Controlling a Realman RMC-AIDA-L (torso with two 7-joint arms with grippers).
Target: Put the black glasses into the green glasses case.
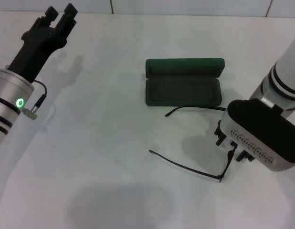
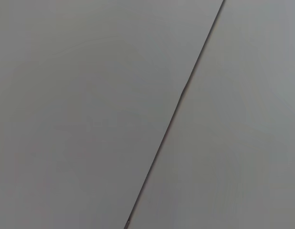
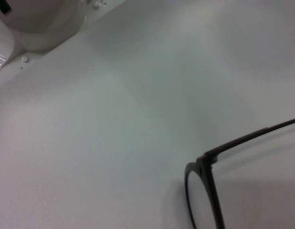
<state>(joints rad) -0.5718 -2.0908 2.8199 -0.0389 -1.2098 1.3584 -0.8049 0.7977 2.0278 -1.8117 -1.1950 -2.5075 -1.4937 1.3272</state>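
I saw the black glasses (image 1: 212, 157) directly under the right gripper (image 1: 229, 142) — grip state unclear — temples pointing leftward, the green glasses case (image 1: 183, 82) just beyond; the left gripper (image 1: 61, 14) parked far off.

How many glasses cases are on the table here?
1. The green glasses case lies open at the table's middle, far side, lid raised. The black glasses lie just in front of it, by the right gripper. Nothing suggests another case.

One pair of black glasses (image 1: 195, 167) lies lower right of centre. One green glasses case (image 1: 184, 82) sits upper centre. Two pincers: left pincer (image 1: 61, 14) upper left, right pincer (image 1: 231, 145) right.
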